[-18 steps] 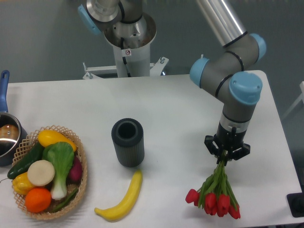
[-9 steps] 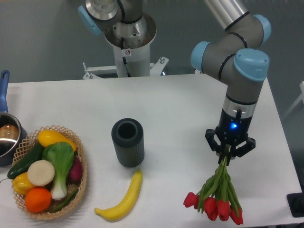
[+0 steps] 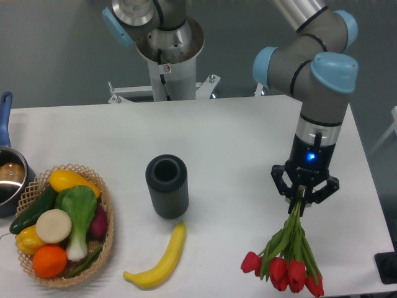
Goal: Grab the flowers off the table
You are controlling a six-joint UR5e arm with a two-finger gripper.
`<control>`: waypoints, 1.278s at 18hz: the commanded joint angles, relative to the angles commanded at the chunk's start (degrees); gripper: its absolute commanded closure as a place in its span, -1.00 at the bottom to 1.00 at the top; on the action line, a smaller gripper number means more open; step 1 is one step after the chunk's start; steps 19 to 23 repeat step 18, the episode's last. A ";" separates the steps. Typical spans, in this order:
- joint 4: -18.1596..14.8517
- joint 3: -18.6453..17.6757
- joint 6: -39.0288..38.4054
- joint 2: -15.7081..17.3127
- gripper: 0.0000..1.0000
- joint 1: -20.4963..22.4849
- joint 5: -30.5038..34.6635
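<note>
The flowers are a bunch of red tulips on green stems, heads down at the lower right. My gripper is shut on the top of the stems, which fan out below it. The red heads hang near the front edge of the white table; I cannot tell whether they touch it. The arm's wrist stands upright above the gripper with a blue light lit.
A dark ribbed cylinder cup stands mid-table with a banana in front of it. A wicker basket of vegetables and fruit sits at the front left beside a pot. A black object is at the right edge.
The gripper, holding the stems, has risen a little and shifted right across the three frames. The tulip bunch moved with it.
</note>
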 joint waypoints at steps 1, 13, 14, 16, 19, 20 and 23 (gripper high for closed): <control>0.18 0.27 0.09 0.00 0.47 0.09 -1.32; 0.18 1.94 0.44 0.00 0.47 1.67 -13.46; 0.18 1.94 0.53 0.00 0.47 1.84 -13.46; 0.18 1.94 0.44 0.00 0.47 1.93 -13.46; 0.18 2.03 0.44 0.09 0.47 2.11 -13.55; 0.18 2.03 0.44 0.09 0.47 2.11 -13.55; 0.18 2.03 0.44 0.09 0.47 2.11 -13.55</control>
